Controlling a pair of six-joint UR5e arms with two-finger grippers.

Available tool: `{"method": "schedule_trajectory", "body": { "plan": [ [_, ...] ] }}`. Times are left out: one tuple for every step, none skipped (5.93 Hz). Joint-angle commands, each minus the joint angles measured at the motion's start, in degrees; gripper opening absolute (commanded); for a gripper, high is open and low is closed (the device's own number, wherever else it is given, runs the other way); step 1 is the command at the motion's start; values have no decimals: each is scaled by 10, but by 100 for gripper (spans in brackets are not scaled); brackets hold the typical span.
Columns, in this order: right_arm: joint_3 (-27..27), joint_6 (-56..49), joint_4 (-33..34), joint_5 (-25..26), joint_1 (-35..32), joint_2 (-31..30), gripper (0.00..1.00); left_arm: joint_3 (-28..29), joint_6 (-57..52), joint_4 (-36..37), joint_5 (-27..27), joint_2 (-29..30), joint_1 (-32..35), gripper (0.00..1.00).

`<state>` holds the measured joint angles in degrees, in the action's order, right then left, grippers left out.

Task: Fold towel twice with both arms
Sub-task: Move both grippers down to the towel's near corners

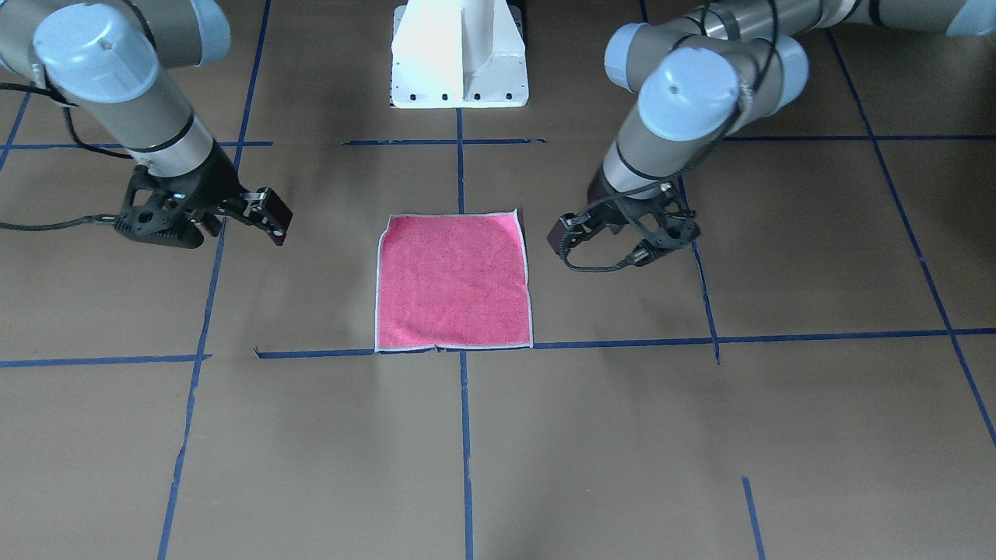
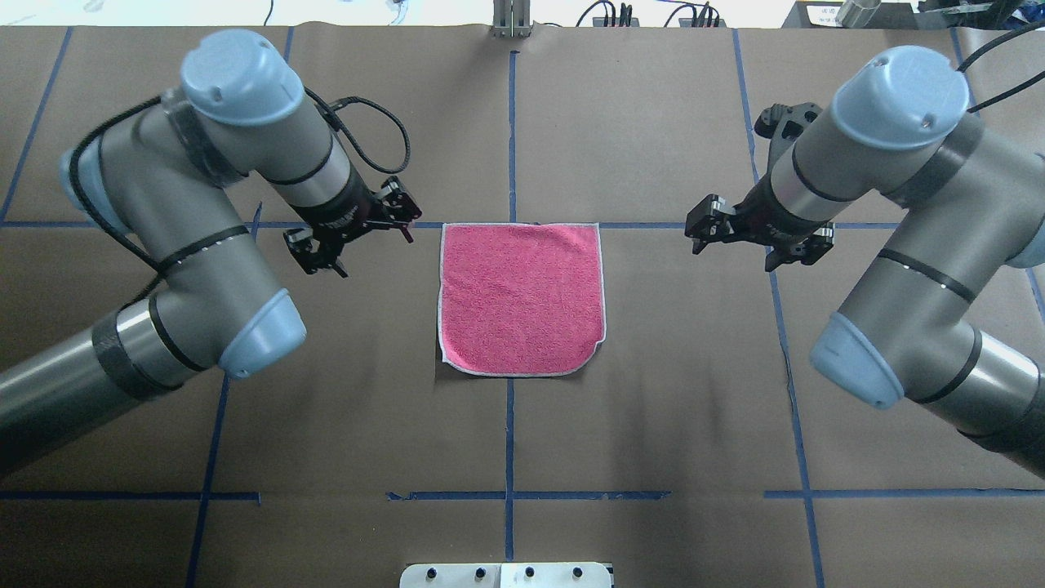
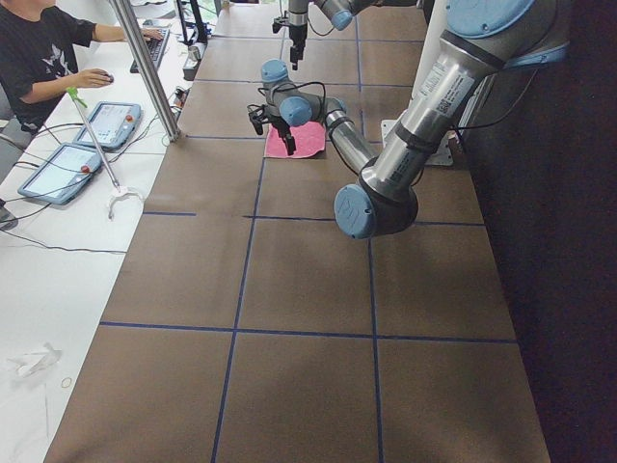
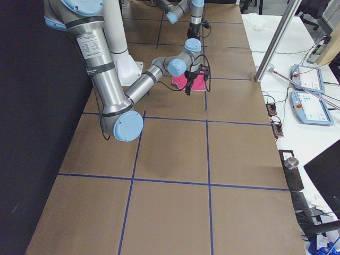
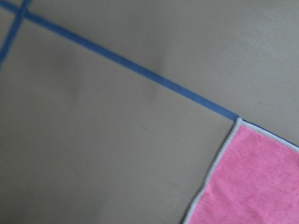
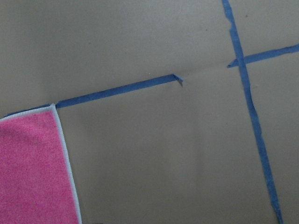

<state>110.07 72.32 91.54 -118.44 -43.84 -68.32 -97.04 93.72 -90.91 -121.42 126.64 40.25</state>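
Note:
The towel (image 1: 454,284) lies flat, pink face up, in the middle of the table; it also shows in the overhead view (image 2: 522,298). My left gripper (image 2: 363,245) hovers just beside the towel's far left corner, open and empty; in the front view it (image 1: 599,249) is on the right. My right gripper (image 2: 739,249) hovers off the towel's far right side, open and empty, and a wider gap separates it from the cloth; in the front view it (image 1: 243,227) is on the left. Each wrist view shows one far towel corner, left (image 5: 257,182) and right (image 6: 32,168).
The table is covered in brown paper with a grid of blue tape lines (image 2: 510,122). The white pedestal base (image 1: 459,54) stands at the robot's side. An operator (image 3: 39,48) and control tablets (image 3: 63,172) are beyond the far table edge.

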Motion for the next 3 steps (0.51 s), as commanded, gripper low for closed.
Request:
{"method": "schedule_trajectory", "body": {
  "plan": [
    [8, 92, 0, 38, 55, 18, 100, -1, 161, 2, 33, 15, -48, 100],
    [8, 156, 0, 43, 80, 33, 100, -1, 201, 32, 58, 33, -65, 100],
    [4, 178, 2, 76, 109, 49, 100, -2, 201, 57, 100, 49, -95, 100]
  ]
}}
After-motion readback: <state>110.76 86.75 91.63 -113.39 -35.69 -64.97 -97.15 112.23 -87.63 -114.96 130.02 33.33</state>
